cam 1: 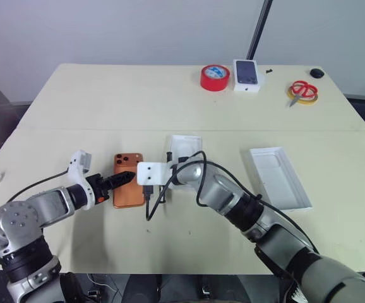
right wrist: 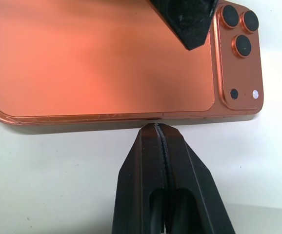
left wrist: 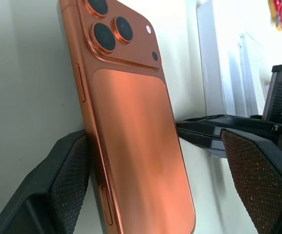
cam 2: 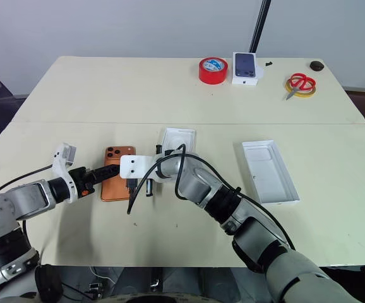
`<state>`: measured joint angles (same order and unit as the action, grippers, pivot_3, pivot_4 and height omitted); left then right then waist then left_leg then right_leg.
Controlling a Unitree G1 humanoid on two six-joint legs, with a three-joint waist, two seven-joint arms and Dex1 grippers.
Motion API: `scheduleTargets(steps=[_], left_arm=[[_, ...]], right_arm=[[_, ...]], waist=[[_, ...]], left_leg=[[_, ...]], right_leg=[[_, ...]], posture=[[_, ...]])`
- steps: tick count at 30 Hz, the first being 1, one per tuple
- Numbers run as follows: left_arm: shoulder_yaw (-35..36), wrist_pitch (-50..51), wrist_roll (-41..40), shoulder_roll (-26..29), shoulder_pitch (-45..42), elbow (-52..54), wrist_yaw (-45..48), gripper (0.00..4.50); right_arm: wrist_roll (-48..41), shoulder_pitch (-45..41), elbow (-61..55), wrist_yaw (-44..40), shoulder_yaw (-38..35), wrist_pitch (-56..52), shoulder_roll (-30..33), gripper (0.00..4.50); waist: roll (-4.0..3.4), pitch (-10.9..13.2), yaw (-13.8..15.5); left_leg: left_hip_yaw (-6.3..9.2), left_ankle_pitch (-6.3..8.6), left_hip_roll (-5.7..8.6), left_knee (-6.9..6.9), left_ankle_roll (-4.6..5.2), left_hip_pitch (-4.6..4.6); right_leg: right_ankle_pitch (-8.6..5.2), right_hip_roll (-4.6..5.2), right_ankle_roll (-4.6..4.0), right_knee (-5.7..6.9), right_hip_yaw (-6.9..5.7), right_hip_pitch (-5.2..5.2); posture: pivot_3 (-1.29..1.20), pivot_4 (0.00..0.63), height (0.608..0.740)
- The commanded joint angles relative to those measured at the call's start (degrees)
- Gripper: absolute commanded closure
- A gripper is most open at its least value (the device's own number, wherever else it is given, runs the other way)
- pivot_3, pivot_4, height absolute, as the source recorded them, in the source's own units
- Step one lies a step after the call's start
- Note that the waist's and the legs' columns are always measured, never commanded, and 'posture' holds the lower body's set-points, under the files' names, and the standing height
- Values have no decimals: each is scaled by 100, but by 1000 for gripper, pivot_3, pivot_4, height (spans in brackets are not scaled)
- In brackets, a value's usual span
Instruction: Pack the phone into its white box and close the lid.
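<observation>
Left eye view: the phone point(cam 1: 127, 181) lies flat on the cream tabletop point(cam 1: 107, 107), back side up, with its camera block at the far end. The left claw point(cam 1: 124, 178) reaches over the phone from the robot's left side. The right claw point(cam 1: 146, 187) comes from the other side and sits at the phone's right long edge. Just behind the right claw is a small white insert point(cam 1: 185, 146). Well apart to the right lies a long white tray point(cam 1: 280, 177), open side up. At the far edge of the tabletop stand a red tape roll point(cam 1: 215, 77), a small white carton point(cam 1: 246, 75) with a dark phone picture, and red scissors point(cam 1: 303, 91).

Right eye view: the same layout; the white tray is empty and no lid is on it.

Left wrist view: the left claw is spread wide. One textured pad point(left wrist: 72, 180) is against one long edge of the phone point(left wrist: 131, 126), the other pad point(left wrist: 253, 170) stands clearly apart from the opposite edge. The phone rests on the tabletop, not lifted.

Right wrist view: the right claw point(right wrist: 159, 134) is pressed together, holding nothing, and its joined tips touch the middle of the phone's point(right wrist: 102, 58) long edge. A black fingertip point(right wrist: 187, 22) of the left claw lies over the phone's back near the camera block.
</observation>
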<state>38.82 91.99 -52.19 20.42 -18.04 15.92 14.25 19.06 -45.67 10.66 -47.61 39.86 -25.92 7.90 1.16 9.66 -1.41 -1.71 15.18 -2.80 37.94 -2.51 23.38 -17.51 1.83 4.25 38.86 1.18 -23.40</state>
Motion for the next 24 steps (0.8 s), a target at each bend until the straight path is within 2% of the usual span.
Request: scheduleTargets(steps=[1,7,8,13,18,24], left_arm=[[136,51,-162,-126,67,40,-64,1438],[782,51,-520,-333,-115,-193,-299,4324],[899,51,-620,-340,-163,-245,-366,4457],[1204,51,-948,-359,-356,-376,-678,4457],[1493,51,-1356,-660,-1099,-552,-1274,4457],[1074,27,-1484,-1525,-1800,-706,-1931,4457]], right_arm=[[21,34,-122,-8,-14,45,-60,4500],[-15,-57,-464,-16,-269,27,76,4500],[-58,-50,-580,-55,-329,-13,115,4500],[-293,41,-1145,-161,-697,-301,273,4500],[-880,519,-2090,-136,-1773,-166,858,4500],[-2260,1323,-2890,-1001,-3040,-598,1925,4500]], waist=[[0,0,4],[8,-1,28],[8,-1,23],[10,2,-1],[28,12,91],[35,15,108]], left_leg=[[0,0,0,0,0,0],[0,0,0,0,-2,2],[1,0,1,0,-2,2],[2,0,1,-5,-2,3],[4,0,7,-4,-2,11],[8,6,41,-7,9,17]], right_leg=[[0,1,0,0,0,0],[0,5,0,0,-2,-2],[0,7,0,0,-7,0],[0,7,0,0,-6,-6],[0,15,0,-4,-14,-5],[3,52,4,-52,-31,21]], posture=[[0,150,732],[0,150,732],[0,150,732],[0,150,732],[0,150,732],[0,150,732]])
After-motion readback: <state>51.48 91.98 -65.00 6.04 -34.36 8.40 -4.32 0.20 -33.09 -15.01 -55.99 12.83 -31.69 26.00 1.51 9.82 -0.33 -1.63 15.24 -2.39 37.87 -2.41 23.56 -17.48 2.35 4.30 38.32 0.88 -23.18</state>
